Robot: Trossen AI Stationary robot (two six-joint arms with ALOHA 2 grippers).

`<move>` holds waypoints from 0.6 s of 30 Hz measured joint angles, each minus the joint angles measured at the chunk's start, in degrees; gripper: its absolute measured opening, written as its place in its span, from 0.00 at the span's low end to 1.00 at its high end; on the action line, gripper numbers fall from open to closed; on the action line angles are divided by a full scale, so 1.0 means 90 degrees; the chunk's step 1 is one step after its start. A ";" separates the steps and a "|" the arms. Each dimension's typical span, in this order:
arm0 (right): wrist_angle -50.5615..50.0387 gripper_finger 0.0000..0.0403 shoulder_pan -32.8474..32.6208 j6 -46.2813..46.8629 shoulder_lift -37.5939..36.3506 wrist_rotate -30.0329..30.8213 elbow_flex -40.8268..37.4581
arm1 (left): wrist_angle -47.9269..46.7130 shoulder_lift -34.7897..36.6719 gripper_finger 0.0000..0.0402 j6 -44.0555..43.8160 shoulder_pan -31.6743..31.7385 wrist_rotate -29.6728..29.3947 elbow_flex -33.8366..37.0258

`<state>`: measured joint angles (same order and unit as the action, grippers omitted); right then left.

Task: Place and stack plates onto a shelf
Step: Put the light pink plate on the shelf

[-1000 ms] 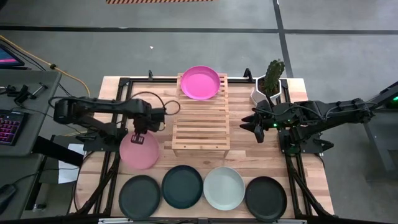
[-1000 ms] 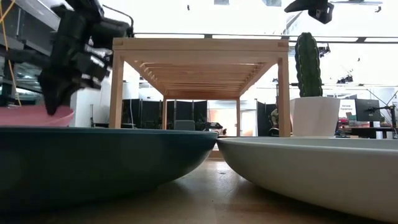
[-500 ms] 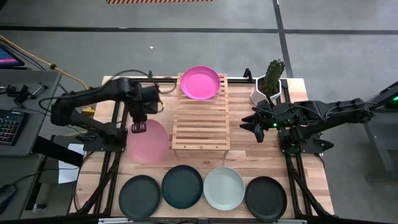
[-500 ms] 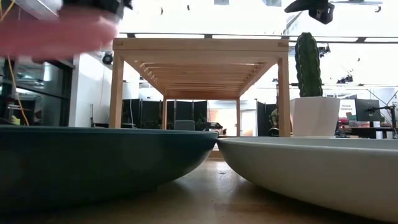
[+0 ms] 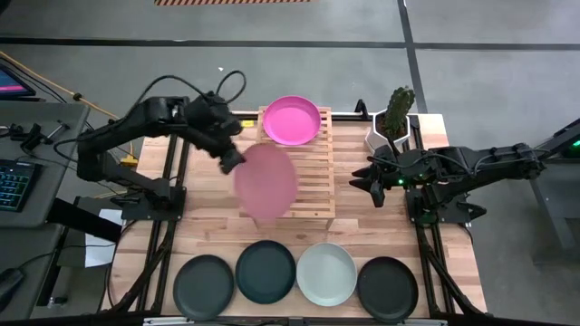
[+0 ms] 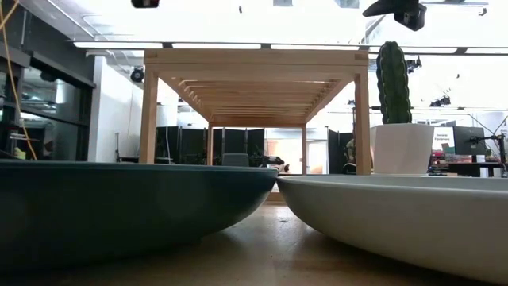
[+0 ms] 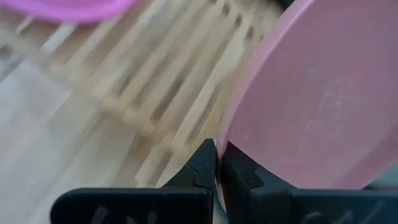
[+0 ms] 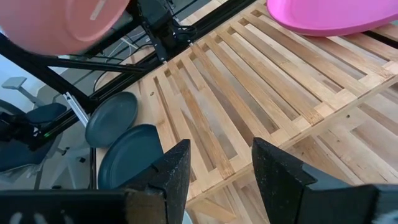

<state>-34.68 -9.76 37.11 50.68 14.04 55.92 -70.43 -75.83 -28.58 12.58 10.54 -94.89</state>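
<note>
Right now my left gripper (image 5: 232, 161) is clamped on the rim of a pale pink round plate (image 5: 265, 181), holding it in the air above the near left part of the low rack of light wooden slats (image 5: 304, 186). From the left wrist camera I see the two dark fingers (image 7: 200, 169) pinched together on the plate's edge (image 7: 311, 106), with the plate tilted and the slats (image 7: 155, 87) blurred below it. Nothing shows it touching the rack.

A brighter magenta round plate (image 5: 291, 120) sits on the far end of the rack; its rim also shows in the right wrist camera (image 8: 323, 15).

Along the near edge of the plank tabletop (image 5: 362, 231) lie four more plates in a row: a dark teal-black plate (image 5: 204, 286) at the left, a second dark one (image 5: 265, 272) beside it, a pale mint-white plate (image 5: 326, 273), and a third dark one (image 5: 387, 289) at the right. From table height the second dark plate (image 6: 119, 208) and the mint-white one (image 6: 405, 218) fill the foreground, with the rack's legs (image 6: 149, 119) behind.

My right gripper (image 5: 373, 181) waits just right of the rack, its fingers (image 8: 168, 174) spread apart and holding nothing. A cactus in a white pot (image 5: 395, 122) stands at the far right corner.
</note>
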 joint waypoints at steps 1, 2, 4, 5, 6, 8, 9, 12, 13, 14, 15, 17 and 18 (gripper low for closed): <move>0.0000 0.38 0.0000 0.0010 0.0000 0.0007 0.0000 | 0.0248 -0.0099 0.00 -0.0196 -0.0070 -0.0077 0.0000; 0.0000 0.38 0.0000 0.0016 0.0000 0.0012 0.0000 | 0.0453 -0.0194 0.00 -0.0346 -0.0153 -0.0226 0.0000; 0.0000 0.38 0.0000 0.0005 0.0000 0.0014 0.0000 | 0.0740 -0.0408 0.00 -0.0473 -0.0356 -0.0603 0.0000; 0.0000 0.38 0.0000 -0.0001 0.0000 0.0012 0.0000 | 0.0852 -0.0513 0.00 -0.0475 -0.0459 -0.0781 0.0000; 0.0000 0.38 0.0000 -0.0003 0.0000 0.0012 0.0000 | 0.0931 -0.0622 0.00 -0.0495 -0.0558 -0.0932 0.0000; 0.0000 0.38 0.0000 -0.0008 0.0000 0.0028 0.0000 | 0.0976 -0.0838 0.00 -0.0596 -0.0736 -0.1083 0.0000; -0.0001 0.38 0.0000 -0.0039 0.0000 0.0053 0.0000 | 0.0976 -0.0941 0.00 -0.0616 -0.0810 -0.1110 0.0000; -0.0004 0.38 0.0000 -0.0162 0.0000 0.0063 0.0000 | 0.0971 -0.1200 0.00 -0.0632 -0.0944 -0.1305 0.0002; -0.0005 0.38 0.0000 -0.0172 0.0000 0.0063 -0.0002 | 0.0973 -0.1278 0.00 -0.0633 -0.0972 -0.1389 0.0002; -0.0005 0.38 0.0000 -0.0173 0.0000 0.0065 -0.0001 | 0.0976 -0.1354 0.00 -0.0633 -0.0986 -0.1421 0.0002; -0.0005 0.38 0.0000 -0.0173 -0.0001 0.0085 0.0000 | 0.0973 -0.1434 0.00 -0.0613 -0.0988 -0.1447 0.0002; -0.0005 0.38 0.0000 -0.0173 -0.0001 0.0109 0.0000 | 0.0970 -0.1567 0.00 -0.0518 -0.0984 -0.1538 0.0002; -0.0007 0.38 0.0000 -0.0173 0.0000 0.0109 0.0000 | 0.0952 -0.1621 0.00 -0.0442 -0.0984 -0.1597 0.0002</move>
<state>-34.74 -9.76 35.55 50.68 15.03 55.92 -61.86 -90.42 -32.56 3.73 -3.83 -94.87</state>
